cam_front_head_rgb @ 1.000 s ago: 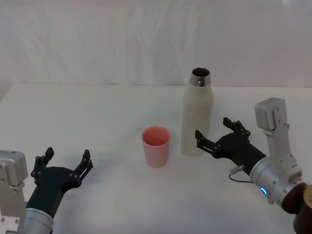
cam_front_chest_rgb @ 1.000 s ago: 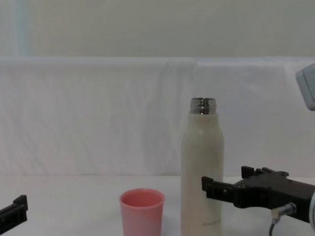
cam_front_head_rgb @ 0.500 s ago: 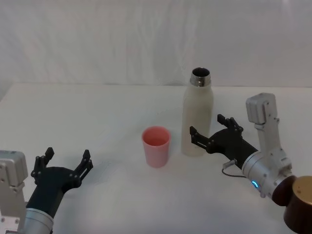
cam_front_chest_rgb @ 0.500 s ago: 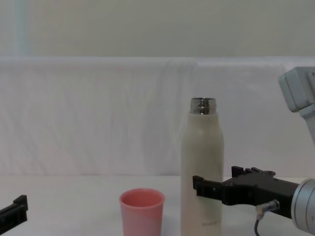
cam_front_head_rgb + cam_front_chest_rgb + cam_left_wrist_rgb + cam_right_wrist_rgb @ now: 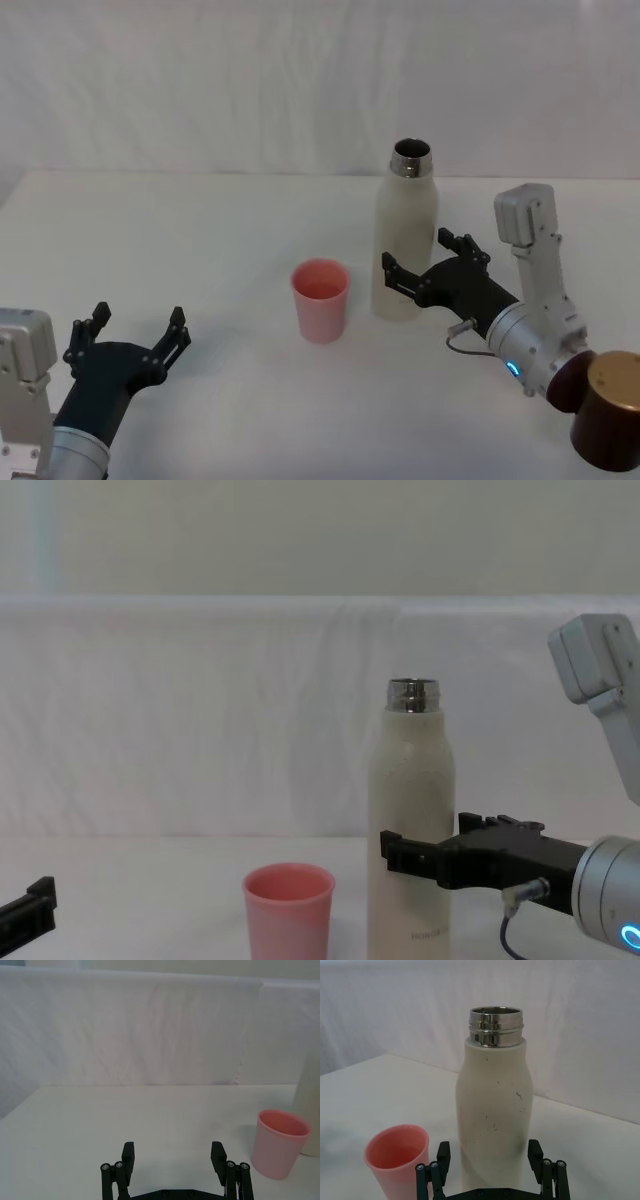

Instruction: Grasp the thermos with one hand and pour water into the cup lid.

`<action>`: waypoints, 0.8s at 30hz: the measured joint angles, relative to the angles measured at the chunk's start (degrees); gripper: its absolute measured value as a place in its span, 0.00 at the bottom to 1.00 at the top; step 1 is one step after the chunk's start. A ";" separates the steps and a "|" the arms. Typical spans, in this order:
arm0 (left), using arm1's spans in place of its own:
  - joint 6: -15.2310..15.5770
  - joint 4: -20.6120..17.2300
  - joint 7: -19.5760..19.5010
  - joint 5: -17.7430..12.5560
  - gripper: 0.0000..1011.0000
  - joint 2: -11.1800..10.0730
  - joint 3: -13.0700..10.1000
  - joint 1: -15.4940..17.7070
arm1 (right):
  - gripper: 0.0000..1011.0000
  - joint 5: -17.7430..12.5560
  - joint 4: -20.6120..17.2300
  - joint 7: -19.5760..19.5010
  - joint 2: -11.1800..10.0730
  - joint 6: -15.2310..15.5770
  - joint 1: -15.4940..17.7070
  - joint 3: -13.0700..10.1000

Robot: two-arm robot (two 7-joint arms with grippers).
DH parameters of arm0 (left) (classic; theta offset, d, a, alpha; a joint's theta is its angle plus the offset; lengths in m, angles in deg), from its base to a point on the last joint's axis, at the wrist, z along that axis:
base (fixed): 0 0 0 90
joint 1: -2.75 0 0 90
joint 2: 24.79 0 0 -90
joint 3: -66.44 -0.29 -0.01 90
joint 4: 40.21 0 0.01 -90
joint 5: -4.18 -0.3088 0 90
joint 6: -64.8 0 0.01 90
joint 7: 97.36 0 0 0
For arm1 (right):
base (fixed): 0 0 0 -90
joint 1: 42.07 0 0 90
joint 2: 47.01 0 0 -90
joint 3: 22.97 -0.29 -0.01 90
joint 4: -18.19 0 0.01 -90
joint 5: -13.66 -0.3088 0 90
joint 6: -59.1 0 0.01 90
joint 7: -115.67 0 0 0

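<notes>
Thermos [image 5: 405,238] stands upright on the white table [image 5: 200,240], cap off, steel neck open at the top. Cup lid [image 5: 320,299] sits on the table just left of the thermos & a bit nearer the robot, upright, mouth up, not touching it.

Right claw [image 5: 425,265] is at the thermos's lower body, coming in from the thermos's right. Jaws spread wide, one finger across the front of the thermos, the other behind it on the right, so the bottle sits btwn them; contact w/ the wall can't be told. In the right wrist view the two fingers [image 5: 441,1156] stand either side of the thermos [image 5: 494,1110] w/ a gap each side, cup lid [image 5: 397,1160] off to one side. Chest view: right claw [image 5: 430,848] crosses the thermos [image 5: 410,810] low down, above the grey lettering; blue ring light glows on the arm behind.

Left claw [image 5: 135,335] is parked well left of the thermos, near the table's front edge, jaws apart, holding nothing.
</notes>
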 joint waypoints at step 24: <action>0.00 0.00 0.00 0.00 0.99 0.00 0.00 0.00 | 0.99 0.96 1.50 -1.08 1.31 -0.04 -1.78 0.23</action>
